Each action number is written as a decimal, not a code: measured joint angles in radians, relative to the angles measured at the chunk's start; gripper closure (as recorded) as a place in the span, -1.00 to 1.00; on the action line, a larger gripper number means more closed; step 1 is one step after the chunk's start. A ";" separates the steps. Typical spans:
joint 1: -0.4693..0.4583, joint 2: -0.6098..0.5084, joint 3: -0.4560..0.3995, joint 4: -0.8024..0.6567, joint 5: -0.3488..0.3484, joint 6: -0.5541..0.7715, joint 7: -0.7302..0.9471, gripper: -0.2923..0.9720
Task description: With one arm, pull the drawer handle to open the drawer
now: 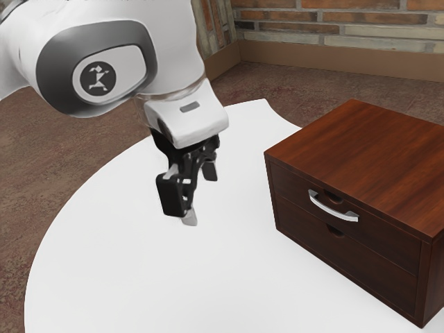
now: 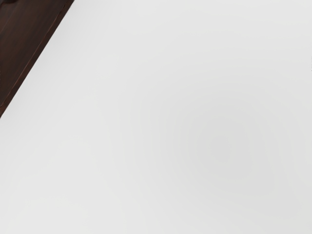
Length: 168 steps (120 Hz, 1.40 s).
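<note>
White table [image 1: 139,277] bears a wooden cabinet [image 1: 374,159] at its edge on the exterior view's right. Its drawer handle [image 1: 333,206], stiff slick metal, likely suits a mid-bar grip; the gripper [image 1: 179,208] hangs open, empty, well apart.

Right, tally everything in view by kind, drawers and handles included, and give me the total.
White table: 1
Wooden cabinet: 1
Drawers: 2, upper drawer and lower drawer
Silver handle: 1
Gripper: 1
Total: 6
</note>
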 joint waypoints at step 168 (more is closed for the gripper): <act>-0.054 0.170 0.028 -0.169 -0.045 0.713 0.445 0.22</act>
